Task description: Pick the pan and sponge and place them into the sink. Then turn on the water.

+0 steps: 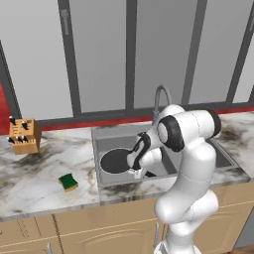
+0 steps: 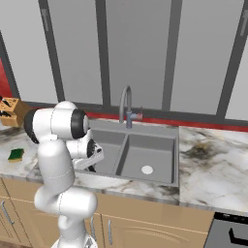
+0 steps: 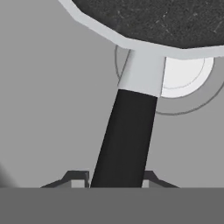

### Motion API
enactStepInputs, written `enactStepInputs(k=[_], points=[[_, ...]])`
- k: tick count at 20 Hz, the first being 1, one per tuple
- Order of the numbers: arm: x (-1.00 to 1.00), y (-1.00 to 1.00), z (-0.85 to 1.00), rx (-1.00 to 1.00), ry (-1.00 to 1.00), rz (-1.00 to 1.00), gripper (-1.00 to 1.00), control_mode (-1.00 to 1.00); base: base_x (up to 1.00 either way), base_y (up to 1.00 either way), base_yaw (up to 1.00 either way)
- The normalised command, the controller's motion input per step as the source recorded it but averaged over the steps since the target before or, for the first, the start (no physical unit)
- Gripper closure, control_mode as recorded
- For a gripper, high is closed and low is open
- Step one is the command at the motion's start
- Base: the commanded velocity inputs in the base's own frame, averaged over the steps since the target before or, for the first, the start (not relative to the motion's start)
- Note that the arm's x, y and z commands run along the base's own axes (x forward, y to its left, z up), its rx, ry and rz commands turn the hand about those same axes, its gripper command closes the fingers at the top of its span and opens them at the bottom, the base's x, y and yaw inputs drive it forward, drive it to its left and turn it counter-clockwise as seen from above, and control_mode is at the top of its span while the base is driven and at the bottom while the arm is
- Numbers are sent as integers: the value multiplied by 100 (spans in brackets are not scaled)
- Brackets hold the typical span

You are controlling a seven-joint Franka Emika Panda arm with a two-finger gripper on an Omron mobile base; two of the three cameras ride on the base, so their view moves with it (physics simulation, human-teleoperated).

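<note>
item: hand (image 3: 116, 183), low in the left basin of the sink (image 1: 163, 171); its two dark fingertips (image 3: 78, 178) sit either side of the pan's black handle, hard against it or a hair off, cannot tell whether they clamp it.
item: pan (image 1: 115, 161), dark, round, lying in the left basin; in the hand view its handle runs from between the fingertips up to a pale neck and the dark bowl, which covers part of the round pale drain (image 3: 186, 76).
item: sponge (image 1: 68, 182), green over yellow, flat on the marbled tabletop (image 1: 34, 173) left of the sink, well apart from the pan.
item: right basin, pale drain (image 2: 147, 169) showing.
item: faucet (image 2: 126, 109), curved, grey, at the back rim of the sink.
item: knife block (image 1: 24, 136), wooden, far left of the tabletop near the wall.
</note>
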Motion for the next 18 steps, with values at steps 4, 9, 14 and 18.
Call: enactStepInputs(k=[4, 9, 14, 18], points=[[4, 0, 12, 4, 0, 6, -100, -100, 0, 0, 0], [0, 1, 39, 2, -1, 5, -100, -100, 0, 0, 0], [0, 9, 43, 1, -2, 1, -100, -100, 0, 0, 0], [-2, 10, 49, 5, 0, -1, -100, -100, 0, 0, 0]])
